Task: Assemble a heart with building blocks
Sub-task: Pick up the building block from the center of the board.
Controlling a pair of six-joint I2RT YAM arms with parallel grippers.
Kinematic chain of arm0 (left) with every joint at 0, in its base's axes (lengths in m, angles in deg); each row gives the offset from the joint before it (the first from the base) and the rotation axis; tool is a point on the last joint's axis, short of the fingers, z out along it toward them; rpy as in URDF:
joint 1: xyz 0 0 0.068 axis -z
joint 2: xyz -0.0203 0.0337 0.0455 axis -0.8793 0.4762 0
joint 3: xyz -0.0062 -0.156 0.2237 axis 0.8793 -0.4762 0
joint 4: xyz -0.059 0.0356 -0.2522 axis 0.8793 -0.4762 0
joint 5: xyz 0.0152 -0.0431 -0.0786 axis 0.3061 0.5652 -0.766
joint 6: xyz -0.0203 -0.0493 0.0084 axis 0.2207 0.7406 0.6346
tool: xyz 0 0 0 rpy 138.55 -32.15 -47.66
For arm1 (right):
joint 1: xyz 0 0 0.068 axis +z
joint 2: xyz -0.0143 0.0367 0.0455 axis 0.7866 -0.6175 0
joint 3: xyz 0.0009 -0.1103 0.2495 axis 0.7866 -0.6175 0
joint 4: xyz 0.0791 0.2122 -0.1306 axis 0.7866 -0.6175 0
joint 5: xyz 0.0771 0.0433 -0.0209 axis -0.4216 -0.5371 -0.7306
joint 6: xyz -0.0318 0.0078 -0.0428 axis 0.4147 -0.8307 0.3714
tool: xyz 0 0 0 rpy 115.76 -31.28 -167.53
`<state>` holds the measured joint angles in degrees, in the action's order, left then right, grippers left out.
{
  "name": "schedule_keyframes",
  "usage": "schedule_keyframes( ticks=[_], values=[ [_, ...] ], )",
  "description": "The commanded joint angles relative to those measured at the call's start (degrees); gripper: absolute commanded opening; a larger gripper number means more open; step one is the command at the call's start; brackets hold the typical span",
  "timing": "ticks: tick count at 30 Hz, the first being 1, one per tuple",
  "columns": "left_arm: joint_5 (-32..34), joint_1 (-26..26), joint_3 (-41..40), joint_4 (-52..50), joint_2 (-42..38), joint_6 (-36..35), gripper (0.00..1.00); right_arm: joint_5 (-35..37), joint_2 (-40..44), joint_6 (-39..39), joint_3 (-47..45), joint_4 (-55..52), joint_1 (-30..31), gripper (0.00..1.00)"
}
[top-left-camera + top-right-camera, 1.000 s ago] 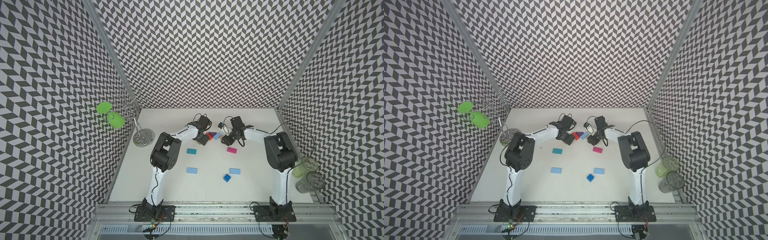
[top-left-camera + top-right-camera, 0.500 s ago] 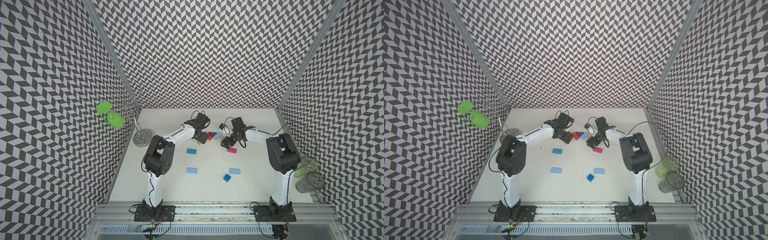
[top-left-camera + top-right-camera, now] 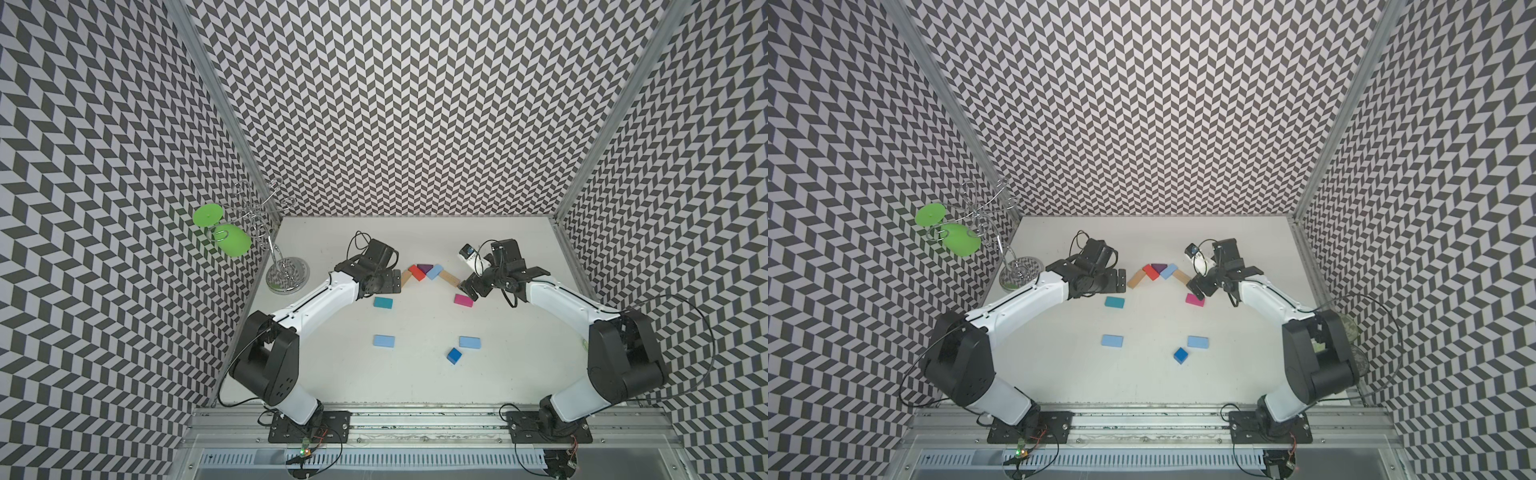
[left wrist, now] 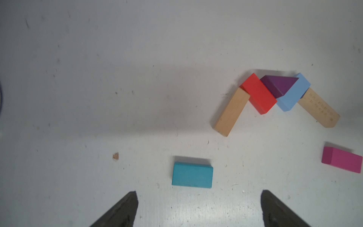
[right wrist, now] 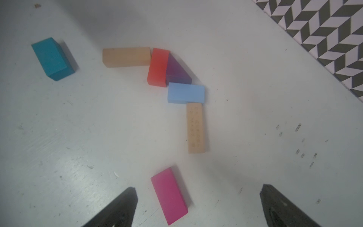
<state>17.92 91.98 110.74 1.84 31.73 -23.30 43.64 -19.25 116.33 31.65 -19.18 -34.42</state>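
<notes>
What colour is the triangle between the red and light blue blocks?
Purple; the triangle shows best in the left wrist view.

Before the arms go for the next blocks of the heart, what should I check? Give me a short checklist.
1. Left gripper open and empty: ok.
2. Right gripper open and empty: ok.
3. Teal block flat, free, just ahead of the left gripper: ok.
4. Magenta block flat, free, by the right gripper: ok.
5. Heart's top chain of five blocks, purple triangle at the notch, touching: ok.
6. Outline closed: not ok; dark blue cube and two light blue blocks lie apart.
</notes>
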Motion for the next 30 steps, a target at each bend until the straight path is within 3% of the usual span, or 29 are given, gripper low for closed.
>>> schedule_keyframes(
  ticks=[1, 5, 10, 25, 30],
  values=[
    [-2.72, 0.56, -3.16, 2.98, -1.18, 11.53, 0.99, 0.34, -1.26, 4.55, -0.43, -0.34, 0.29, 0.94],
    [-3.53, 0.7, -4.39, 2.62, -0.87, 15.93, 0.99, 2.18, -2.5, 8.19, -0.37, -1.75, 0.56, 0.89],
    [-5.29, 0.7, -4.81, 3.47, -0.85, 20.77, 0.99, 2.36, -3.94, 11.07, -1.28, -2.72, 2.42, 0.91],
    [-7.87, 0.52, -0.8, 0.01, 9.22, 29.11, 0.99, 4.09, -12.03, 10.35, 2.44, -5.9, 3.02, 0.92],
    [-9.76, 0.36, 0.56, -0.66, 13.08, 29.34, 0.97, 4.15, -14.11, 9.75, 3.99, -7.69, 3.0, 0.86]
  ],
)
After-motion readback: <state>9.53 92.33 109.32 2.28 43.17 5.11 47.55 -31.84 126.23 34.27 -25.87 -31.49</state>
